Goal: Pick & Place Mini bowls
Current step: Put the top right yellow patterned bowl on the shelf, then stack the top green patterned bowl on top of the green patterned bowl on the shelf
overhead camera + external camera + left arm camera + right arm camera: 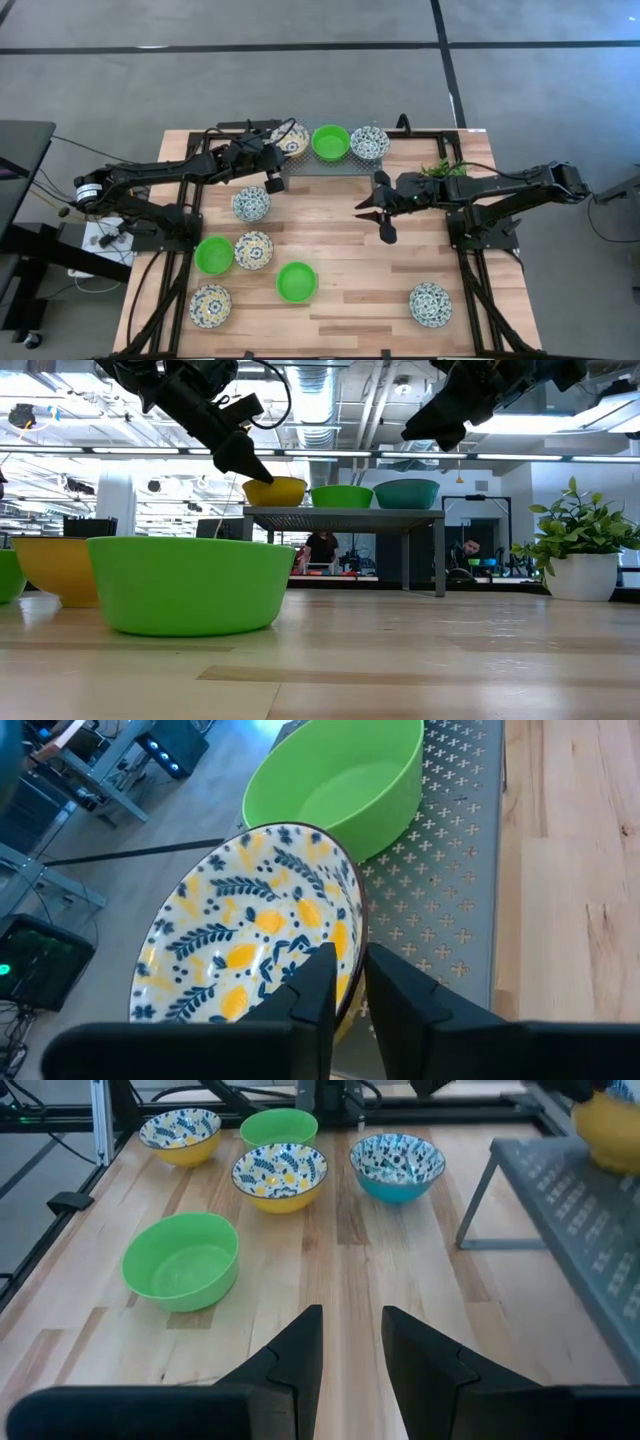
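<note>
**op_remote:** Left gripper (345, 982) is up at the rack (325, 163), fingers (315, 988) either side of the rim of the yellow bowl (250, 935), one inside, one outside. Gap is narrow. I can't tell whether they pinch the rim or just straddle it. In the wrist view that bowl looks tilted on the rack, leaning against the green bowl (340, 780) next to it.

**benchwatch:** And the other arm?

**op_remote:** Right gripper (378, 212) hangs over the middle of the table, above bare wood, holding nothing. Jaws partly apart, a modest gap, not wide. Its wrist view looks across the table at four bowls on the left side.

**benchwatch:** So how many are on the rack?

**op_remote:** Three in a row: yellow one at the left end, green in the middle, a blue patterned bowl (369, 142) at the right end. In the low view they sit side by side on top.

**benchwatch:** Rest of them?

**op_remote:** Six on the table (350, 250). One patterned bowl (251, 203) just in front of the rack under the left arm. Further toward the front, a green one (213, 254) touching or nearly touching a yellow-patterned one (254, 250). Another green (297, 282) near the front centre, a patterned one (210, 305) at the front left, and one (430, 304) off by itself at the front right. Plant (440, 168) sits to the right of the rack, behind the right arm.
</note>
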You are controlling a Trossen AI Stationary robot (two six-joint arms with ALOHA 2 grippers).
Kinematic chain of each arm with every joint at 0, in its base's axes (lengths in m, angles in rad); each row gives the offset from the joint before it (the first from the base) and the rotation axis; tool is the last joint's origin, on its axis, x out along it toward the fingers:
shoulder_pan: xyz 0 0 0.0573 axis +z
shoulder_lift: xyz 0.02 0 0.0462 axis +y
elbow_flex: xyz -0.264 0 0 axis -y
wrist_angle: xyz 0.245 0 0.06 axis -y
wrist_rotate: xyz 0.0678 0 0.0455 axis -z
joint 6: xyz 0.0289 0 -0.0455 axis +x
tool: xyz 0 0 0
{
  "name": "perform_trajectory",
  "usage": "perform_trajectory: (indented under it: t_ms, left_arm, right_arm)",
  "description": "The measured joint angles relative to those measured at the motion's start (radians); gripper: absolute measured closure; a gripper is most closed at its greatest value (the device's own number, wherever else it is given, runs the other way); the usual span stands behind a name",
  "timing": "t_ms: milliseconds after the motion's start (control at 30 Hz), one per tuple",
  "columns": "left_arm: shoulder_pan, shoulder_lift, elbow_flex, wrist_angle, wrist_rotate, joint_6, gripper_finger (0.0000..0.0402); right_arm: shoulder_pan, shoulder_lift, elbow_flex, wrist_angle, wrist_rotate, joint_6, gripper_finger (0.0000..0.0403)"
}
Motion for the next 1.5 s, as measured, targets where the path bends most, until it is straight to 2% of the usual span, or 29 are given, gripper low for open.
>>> perform_trajectory:
  t_ms: [367, 533, 700, 800, 967, 1233, 1500]
  left_arm:
    - [-0.001, 0.0, 0.0, 0.018, 0.0, 0.0, 0.0239]
    - [-0.047, -0.03, -0.001, 0.051, -0.001, 0.0, 0.0222]
    - [-0.164, -0.119, -0.001, 0.03, -0.005, -0.03, 0.0226]
    - [-0.239, -0.18, -0.001, -0.063, -0.02, -0.121, 0.0231]
    - [-0.337, -0.248, -0.001, -0.317, -0.022, -0.37, 0.0238]
    - [-0.4, -0.209, -0.003, -0.609, -0.024, -0.686, 0.0243]
    - [-0.422, -0.14, -0.146, -0.615, 0.003, -0.877, 0.0243]
  right_arm:
    - [0.0, 0.0, 0.0, 0.029, 0.0, -0.049, 0.0301]
    - [0.0, 0.0, 0.0, 0.029, 0.001, -0.091, 0.0301]
    - [-0.001, 0.0, 0.0, 0.029, 0.003, -0.091, 0.0301]
    - [-0.001, 0.0, 0.0, 0.029, 0.003, -0.091, 0.0301]
    - [0.0, 0.0, 0.0, 0.029, 0.003, -0.091, 0.0301]
    - [0.0, 0.0, 0.0, 0.029, 0.003, -0.09, 0.0301]
    - [0.0, 0.008, 0.0, 0.031, 0.003, -0.09, 0.0301]
